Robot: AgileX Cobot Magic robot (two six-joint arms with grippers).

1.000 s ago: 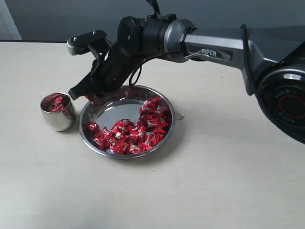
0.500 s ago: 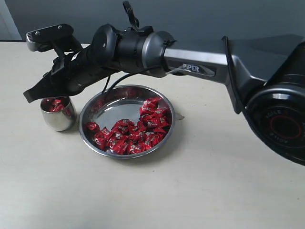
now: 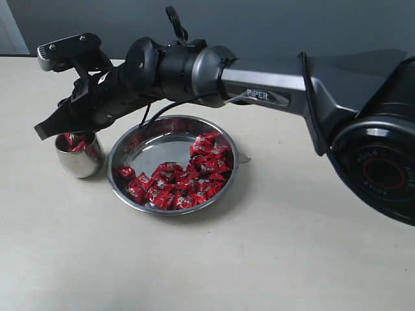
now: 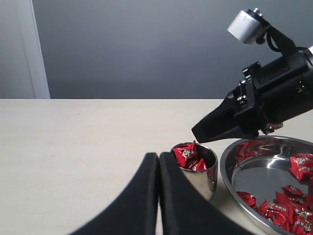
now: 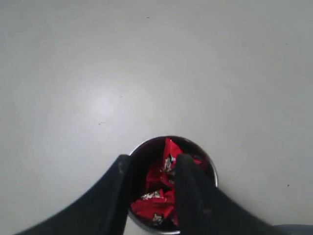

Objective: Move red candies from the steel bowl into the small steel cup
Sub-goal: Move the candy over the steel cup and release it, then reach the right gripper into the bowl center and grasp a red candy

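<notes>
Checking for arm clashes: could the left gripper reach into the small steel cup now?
Probably not: the left gripper is well away from the small steel cup, and the right gripper hangs right over its mouth, blocking entry from above.

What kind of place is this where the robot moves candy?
Probably a robot testing lab, not a kitchen. A big robot arm reaches over a plain table by a blank grey wall, with just a steel bowl and small steel cup of red candies to practise on.

The right pincer [image 3: 44,130] has swung from over the steel bowl [image 3: 172,212] to above the small steel cup [image 3: 81,163].
</notes>
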